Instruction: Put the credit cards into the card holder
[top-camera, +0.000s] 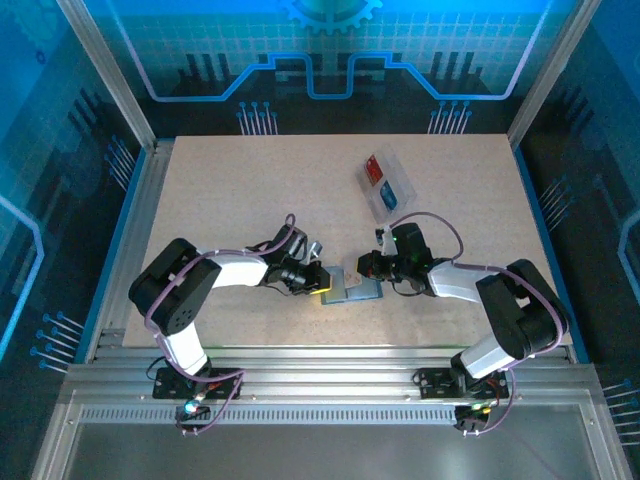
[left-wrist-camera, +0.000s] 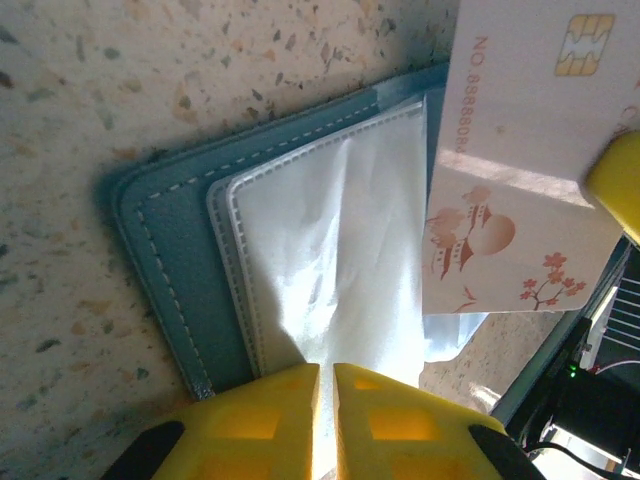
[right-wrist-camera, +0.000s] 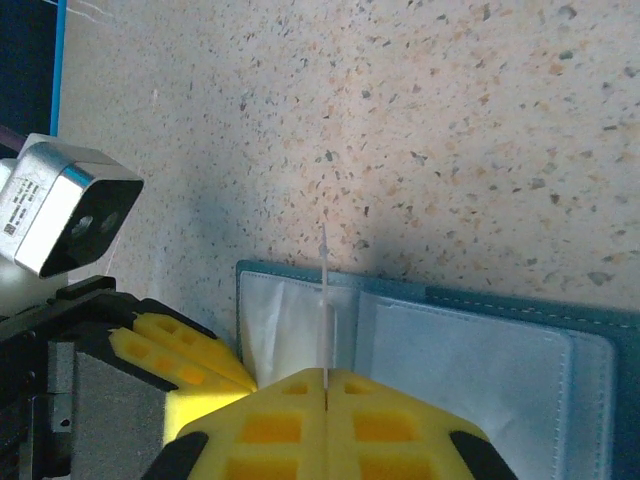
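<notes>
The teal card holder (top-camera: 355, 293) lies open on the table between both grippers. My left gripper (left-wrist-camera: 325, 370) is shut on its white inner pocket (left-wrist-camera: 330, 230), pinching the flap beside the teal cover (left-wrist-camera: 170, 240). My right gripper (right-wrist-camera: 327, 375) is shut on a pale card (left-wrist-camera: 510, 150) with a gold chip and red flower print. In the right wrist view that card (right-wrist-camera: 323, 290) stands edge-on over the card holder (right-wrist-camera: 480, 340). A red card (top-camera: 375, 168) and a blue card (top-camera: 390, 195) lie in the clear tray.
The clear plastic tray (top-camera: 381, 211) sits on the table behind the right arm. Metal frame rails run along the table's left and near edges. The left gripper's yellow fingers (right-wrist-camera: 190, 350) and camera housing crowd the card holder's left side.
</notes>
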